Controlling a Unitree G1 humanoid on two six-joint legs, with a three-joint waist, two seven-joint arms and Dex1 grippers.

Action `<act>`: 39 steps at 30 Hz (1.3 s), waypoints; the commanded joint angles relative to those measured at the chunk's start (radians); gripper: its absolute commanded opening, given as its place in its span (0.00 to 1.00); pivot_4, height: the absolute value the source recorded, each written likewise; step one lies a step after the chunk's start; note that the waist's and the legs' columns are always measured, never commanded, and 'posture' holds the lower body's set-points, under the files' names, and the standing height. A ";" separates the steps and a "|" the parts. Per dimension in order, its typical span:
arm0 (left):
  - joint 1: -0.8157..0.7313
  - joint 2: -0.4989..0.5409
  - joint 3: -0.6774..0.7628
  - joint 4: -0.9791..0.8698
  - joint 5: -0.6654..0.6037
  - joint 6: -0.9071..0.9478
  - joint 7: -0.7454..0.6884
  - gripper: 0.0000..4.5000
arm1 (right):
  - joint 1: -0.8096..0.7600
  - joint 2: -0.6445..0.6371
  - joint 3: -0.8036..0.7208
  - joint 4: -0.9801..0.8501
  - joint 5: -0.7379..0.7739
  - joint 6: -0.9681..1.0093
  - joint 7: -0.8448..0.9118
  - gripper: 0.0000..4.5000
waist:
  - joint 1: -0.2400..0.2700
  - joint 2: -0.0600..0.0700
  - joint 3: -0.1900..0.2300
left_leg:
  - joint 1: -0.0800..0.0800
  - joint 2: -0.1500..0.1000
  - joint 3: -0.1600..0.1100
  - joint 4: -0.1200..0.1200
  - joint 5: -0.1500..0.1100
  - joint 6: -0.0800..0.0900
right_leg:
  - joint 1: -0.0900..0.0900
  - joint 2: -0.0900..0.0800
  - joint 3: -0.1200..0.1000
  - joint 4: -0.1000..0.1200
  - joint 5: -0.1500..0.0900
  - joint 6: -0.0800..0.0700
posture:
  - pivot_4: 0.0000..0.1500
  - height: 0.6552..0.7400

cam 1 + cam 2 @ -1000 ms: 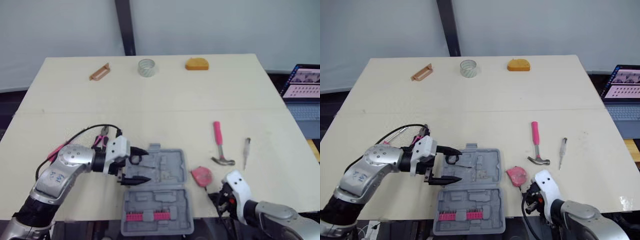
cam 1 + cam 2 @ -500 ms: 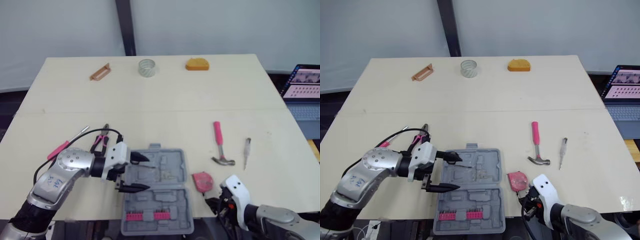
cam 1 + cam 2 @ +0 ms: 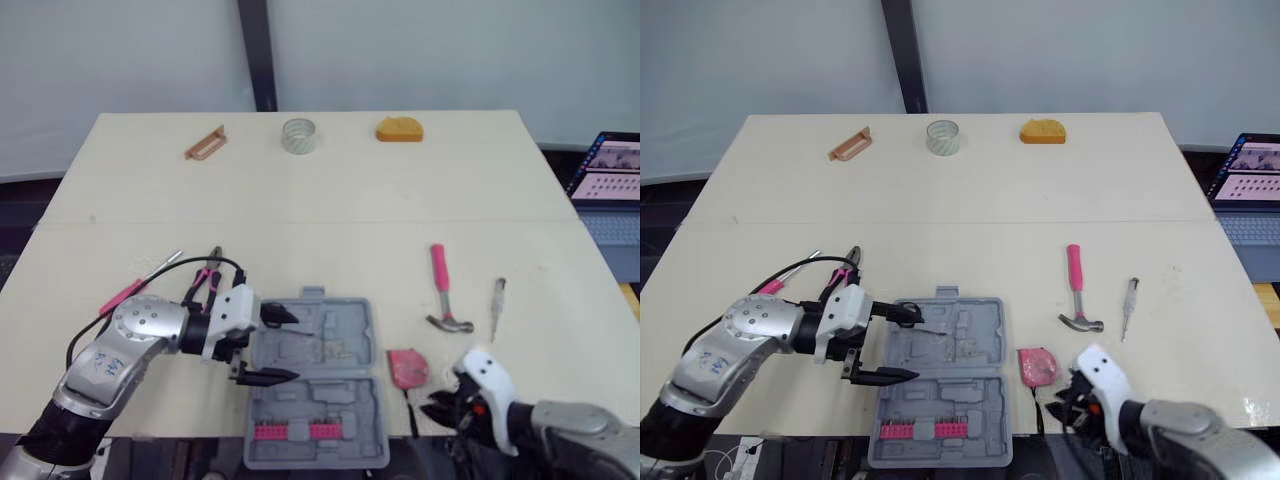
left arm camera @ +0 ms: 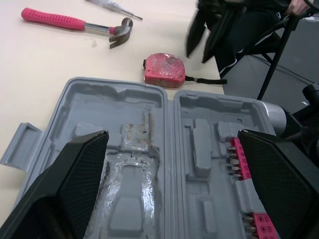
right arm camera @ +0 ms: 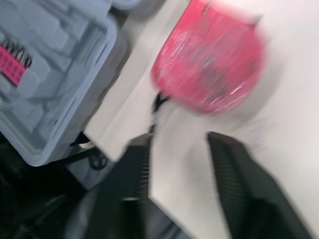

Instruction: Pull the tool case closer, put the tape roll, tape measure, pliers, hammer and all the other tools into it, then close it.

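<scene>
Head view: tool case [image 3: 315, 390] open at near edge of counter [image 3: 300, 220], my left tool [image 3: 295, 346] spread wide, empty, over its left side. Left wrist: tape measure [image 4: 164, 69] just beside case, hammer [image 4: 75, 23] beyond. Right wrist: my right tool [image 5: 177, 144] released, near tape measure; packing step, I'd go to the hammer next

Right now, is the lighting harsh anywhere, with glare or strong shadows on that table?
Right eye view: soft, even light over the pale wooden table, with one bright glint near its front right corner. Left wrist view: a faint shadow beneath the pink-handled hammer, and shading in the hollows of the open grey plastic tool case.
</scene>
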 commanded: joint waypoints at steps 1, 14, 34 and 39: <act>-0.001 -0.005 0.006 -0.025 0.010 -0.054 -0.012 1.00 | -0.062 -0.065 -0.026 0.064 -0.035 -0.203 0.185 0.86 | 0.000 0.000 0.000 | 0.000 0.000 0.000 0.000 0.000 0.000 | 0.000 0.000 0.000 0.000 0.000 0.000 | 1.00 1.00; 0.112 0.012 -0.003 -0.062 0.082 -0.265 -0.039 1.00 | -0.348 -0.010 0.300 0.531 -0.409 -1.041 0.549 0.99 | -0.002 0.000 0.000 | 0.001 0.001 0.000 0.001 0.000 0.000 | 0.002 0.000 -0.001 -0.002 0.000 0.000 | 1.00 1.00; 0.117 0.006 -0.012 -0.113 0.080 -0.207 0.019 1.00 | -0.446 0.082 0.391 0.729 -0.530 -1.137 0.522 0.99 | -0.001 0.000 0.000 | 0.001 0.001 0.000 0.001 0.000 0.000 | 0.002 0.000 -0.001 -0.001 0.000 0.000 | 1.00 1.00; 0.120 0.005 -0.011 -0.115 0.081 -0.204 0.026 1.00 | -0.452 0.103 0.398 0.768 -0.558 -1.150 0.509 0.99 | -0.002 0.000 0.000 | 0.001 0.001 0.000 0.001 0.000 0.000 | 0.002 0.000 -0.001 -0.001 0.000 0.000 | 1.00 1.00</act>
